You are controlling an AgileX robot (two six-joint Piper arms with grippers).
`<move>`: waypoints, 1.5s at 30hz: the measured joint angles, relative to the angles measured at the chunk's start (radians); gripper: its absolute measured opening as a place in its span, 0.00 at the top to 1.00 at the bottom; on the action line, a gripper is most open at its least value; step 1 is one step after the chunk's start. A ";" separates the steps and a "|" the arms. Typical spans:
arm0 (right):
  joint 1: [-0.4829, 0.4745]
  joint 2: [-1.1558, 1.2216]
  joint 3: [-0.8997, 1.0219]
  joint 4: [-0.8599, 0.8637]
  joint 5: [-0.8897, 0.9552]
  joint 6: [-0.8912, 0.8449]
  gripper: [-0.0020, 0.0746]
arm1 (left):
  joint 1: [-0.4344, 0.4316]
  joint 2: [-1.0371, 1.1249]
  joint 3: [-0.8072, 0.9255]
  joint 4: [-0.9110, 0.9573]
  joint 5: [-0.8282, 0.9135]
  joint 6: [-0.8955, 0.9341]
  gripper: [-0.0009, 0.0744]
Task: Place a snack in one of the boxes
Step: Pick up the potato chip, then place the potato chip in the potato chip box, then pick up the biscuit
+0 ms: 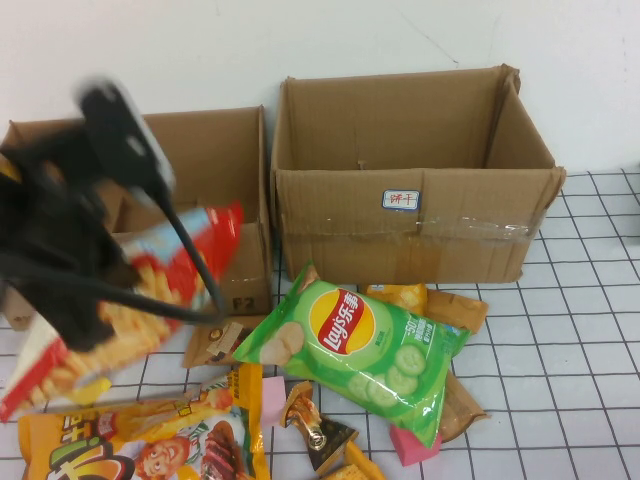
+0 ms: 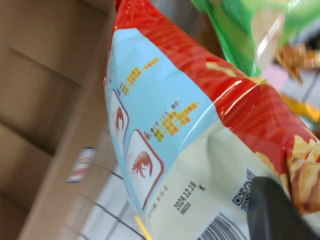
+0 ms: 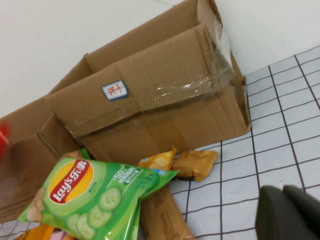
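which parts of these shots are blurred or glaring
High view: the left gripper and its red shrimp-chip bag smear with motion. Left wrist view: glare streaks the bag's red foil; the shorter box is soft. Right wrist view: the right gripper is a dark blur.

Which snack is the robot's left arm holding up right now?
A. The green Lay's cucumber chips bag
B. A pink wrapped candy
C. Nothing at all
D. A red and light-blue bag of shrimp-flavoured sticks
D: the left gripper is shut on the red and light-blue snack bag, lifted in front of the shorter box, while the green Lay's bag lies on the table. The right gripper hangs aside.
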State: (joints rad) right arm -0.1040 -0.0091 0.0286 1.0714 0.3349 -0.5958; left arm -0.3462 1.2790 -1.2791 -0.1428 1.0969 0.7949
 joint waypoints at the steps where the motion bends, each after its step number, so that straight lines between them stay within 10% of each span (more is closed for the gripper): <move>1: 0.000 0.000 0.000 0.000 0.000 0.000 0.97 | 0.000 -0.028 -0.022 -0.002 0.010 -0.023 0.97; 20: 0.000 0.000 0.000 0.007 0.007 -0.006 0.97 | 0.024 0.207 -0.130 0.362 -0.628 -0.800 0.95; 29: 0.000 0.000 0.000 0.007 0.034 -0.006 0.97 | 0.145 0.399 -0.130 0.459 -0.889 -1.057 0.37; 33: 0.000 0.000 0.000 0.007 0.034 -0.006 0.97 | 0.162 0.418 -0.130 0.471 -0.898 -1.059 0.26; 45: 0.000 0.000 0.000 0.035 0.036 -0.031 0.97 | 0.167 0.079 -0.110 0.531 -0.640 -1.022 0.96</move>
State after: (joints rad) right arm -0.1040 -0.0091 0.0286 1.1062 0.3712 -0.6265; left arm -0.1788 1.3580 -1.3894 0.3881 0.4566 -0.2267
